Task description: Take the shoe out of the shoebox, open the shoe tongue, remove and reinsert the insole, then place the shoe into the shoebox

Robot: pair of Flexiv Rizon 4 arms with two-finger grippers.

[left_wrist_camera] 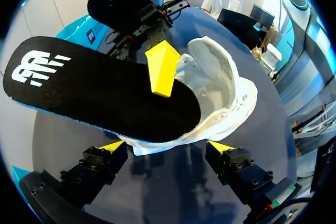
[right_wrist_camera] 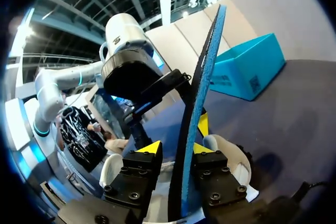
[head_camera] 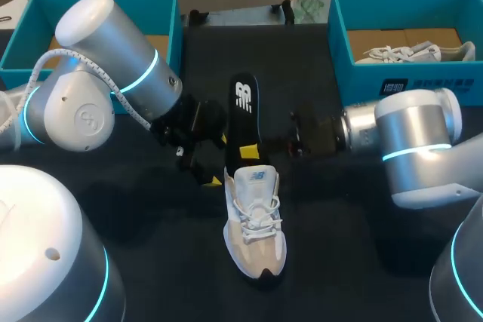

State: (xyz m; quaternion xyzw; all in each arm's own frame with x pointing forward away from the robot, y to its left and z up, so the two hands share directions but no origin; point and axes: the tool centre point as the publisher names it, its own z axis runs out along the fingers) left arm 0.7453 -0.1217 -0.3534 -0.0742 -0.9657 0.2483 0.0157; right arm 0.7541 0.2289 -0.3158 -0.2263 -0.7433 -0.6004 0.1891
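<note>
While our right hand pinches the insole, lower end angled into the shoe, probably to guide it, our left hand sits unclenched astride the heel, likely bracing it on the desk.

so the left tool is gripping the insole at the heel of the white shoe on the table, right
No: the right tool grips the insole at the heel of the white shoe on the table, as the right wrist view shows; the left tool is open.
</note>
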